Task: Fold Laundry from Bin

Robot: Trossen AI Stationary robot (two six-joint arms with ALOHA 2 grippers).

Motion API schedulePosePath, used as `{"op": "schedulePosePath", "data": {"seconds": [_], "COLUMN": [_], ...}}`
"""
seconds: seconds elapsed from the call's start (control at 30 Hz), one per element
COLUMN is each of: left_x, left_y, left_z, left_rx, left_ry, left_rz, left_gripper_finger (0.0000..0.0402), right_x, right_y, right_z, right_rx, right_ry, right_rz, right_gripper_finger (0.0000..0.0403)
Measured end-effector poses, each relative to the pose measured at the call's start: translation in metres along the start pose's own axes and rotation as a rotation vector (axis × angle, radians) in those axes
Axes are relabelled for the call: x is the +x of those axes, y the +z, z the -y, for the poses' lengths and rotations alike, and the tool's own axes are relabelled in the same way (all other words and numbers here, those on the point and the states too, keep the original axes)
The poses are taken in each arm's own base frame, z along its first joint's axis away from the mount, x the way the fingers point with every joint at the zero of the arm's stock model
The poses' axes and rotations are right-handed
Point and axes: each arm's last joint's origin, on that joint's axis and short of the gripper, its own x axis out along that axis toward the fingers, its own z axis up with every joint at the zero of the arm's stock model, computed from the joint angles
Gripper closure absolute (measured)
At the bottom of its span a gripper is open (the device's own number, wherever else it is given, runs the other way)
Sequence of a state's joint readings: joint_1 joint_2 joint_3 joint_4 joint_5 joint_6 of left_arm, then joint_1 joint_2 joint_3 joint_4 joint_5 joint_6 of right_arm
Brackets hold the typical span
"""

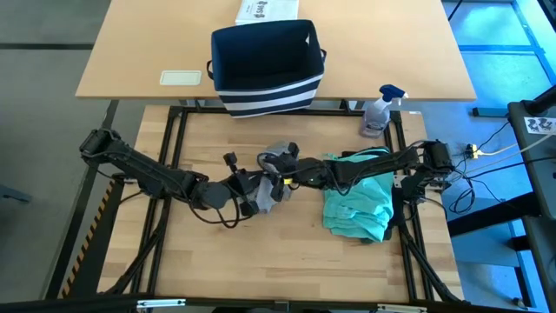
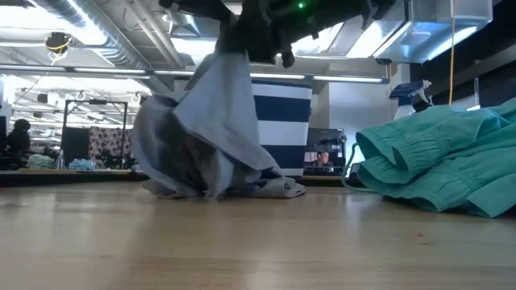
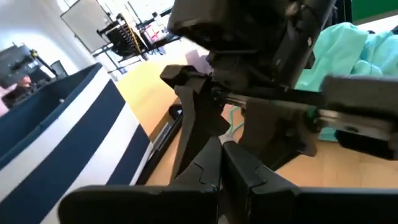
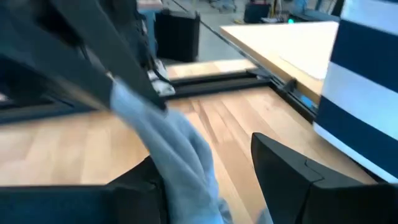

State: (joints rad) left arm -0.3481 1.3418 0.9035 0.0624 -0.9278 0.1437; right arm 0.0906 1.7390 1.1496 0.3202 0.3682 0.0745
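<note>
The grey T-shirt (image 2: 205, 137) hangs in a peak over the middle of the table, and its lower folds rest on the wood. My left gripper (image 3: 221, 158) reaches in from the table's left and is shut on it. My right gripper (image 4: 205, 155) comes from the right and stands open. The grey cloth (image 4: 180, 149) runs down between its fingers, close to one of them; whether it touches I cannot tell. A teal piece (image 1: 356, 204) lies crumpled at the right. The navy bin (image 1: 265, 52) stands beyond the table's far edge. My left gripper pinches a top part of the grey T-shirt (image 4: 127, 93) at its fingertips, as the right wrist view shows. The cloth hangs below the fingers and spreads out downward. Its lower end (image 2: 242, 187) lies bunched on the table. One layer or several, I cannot tell.
A spray bottle (image 1: 378, 109) stands at the far right corner of the table. A white printed box (image 1: 265, 10) and a pale flat card (image 1: 181, 77) lie on the desk behind, beside the bin. Bare wood lies along the near edge.
</note>
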Motion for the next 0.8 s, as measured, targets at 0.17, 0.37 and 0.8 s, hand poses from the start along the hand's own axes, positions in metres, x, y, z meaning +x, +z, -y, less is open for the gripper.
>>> {"op": "schedulePosePath", "data": {"seconds": [0.17,0.37,0.8], "left_x": [-0.004,-0.009,-0.012], "left_y": [0.000,-0.002,-0.005], "left_z": [0.001,0.004,0.005], "left_rx": [0.043,0.110,0.147], "left_ry": [0.055,0.092,0.126], "left_rz": [-0.007,-0.024,-0.045], "left_gripper_finger": [0.0401,0.0401,0.0401], "right_x": [0.000,-0.006,-0.037], "right_y": [-0.008,-0.008,0.003], "right_z": [0.001,0.005,0.019], "right_rx": [-0.034,-0.057,-0.108], "right_ry": [-0.032,-0.072,-0.235], "right_rz": [-0.081,-0.130,-0.239], "right_gripper_finger": [0.0221,0.0221,0.0221]}}
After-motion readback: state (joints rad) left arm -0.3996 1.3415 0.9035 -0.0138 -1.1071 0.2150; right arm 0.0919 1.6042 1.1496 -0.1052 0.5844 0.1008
